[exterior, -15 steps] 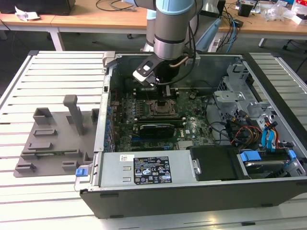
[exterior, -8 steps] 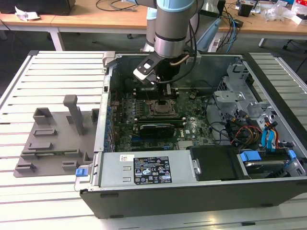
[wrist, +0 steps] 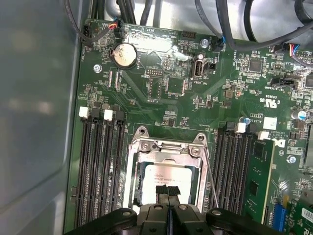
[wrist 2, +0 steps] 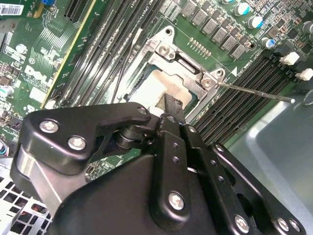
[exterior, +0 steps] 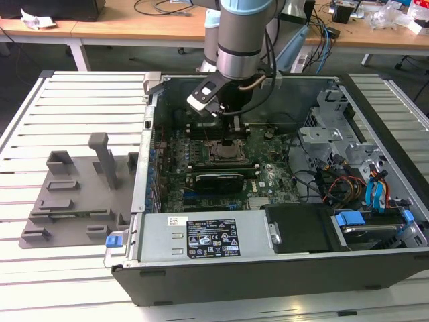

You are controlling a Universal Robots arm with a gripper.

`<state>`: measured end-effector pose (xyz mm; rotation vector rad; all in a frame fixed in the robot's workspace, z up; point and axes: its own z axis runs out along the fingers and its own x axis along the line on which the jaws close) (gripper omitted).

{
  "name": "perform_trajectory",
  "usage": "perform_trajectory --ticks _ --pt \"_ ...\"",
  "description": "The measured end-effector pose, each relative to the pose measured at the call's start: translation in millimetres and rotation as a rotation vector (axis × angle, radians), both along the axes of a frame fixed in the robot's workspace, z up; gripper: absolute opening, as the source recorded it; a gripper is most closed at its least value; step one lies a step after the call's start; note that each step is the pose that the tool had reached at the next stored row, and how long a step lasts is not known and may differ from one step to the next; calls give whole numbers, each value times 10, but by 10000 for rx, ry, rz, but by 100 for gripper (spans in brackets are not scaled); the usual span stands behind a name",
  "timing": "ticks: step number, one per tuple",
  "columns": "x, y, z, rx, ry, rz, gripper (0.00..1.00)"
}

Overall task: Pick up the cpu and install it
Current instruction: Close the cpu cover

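In the exterior view I note the grey tray (exterior: 67, 194) well off to the exterior view's left of the claw (exterior: 235, 133), outside the open computer case (exterior: 154, 275); the claw hangs inside the case. In the first wrist view its fingers (wrist: 162, 192) are drawn together with nothing seen between them, their tips directly over the cpu (wrist: 164, 175), which lies flat inside the socket frame (wrist: 166, 146); contact I cannot confirm. A thin metal lever (wrist: 211, 178) runs just beside the claw.

Tool (wrist: 167, 191), tips together, over cpu (wrist: 164, 176) in socket (wrist: 166, 147).
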<state>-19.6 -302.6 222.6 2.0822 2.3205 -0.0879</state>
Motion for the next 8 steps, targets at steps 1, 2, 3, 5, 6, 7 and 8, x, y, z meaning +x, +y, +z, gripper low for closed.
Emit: perform_trajectory --ticks 1,2,3,5,6,7,8 --pt "8 0 3 0 0 0 11" --pt "14 0 5 -1 0 1 11" --pt "17 0 7 -1 0 0 11" --pt "28 0 13 -1 0 0 11" --pt "32 0 17 -2 1 0 11" --pt "36 0 20 -2 1 0 11" --pt "40 0 24 -2 1 0 11"
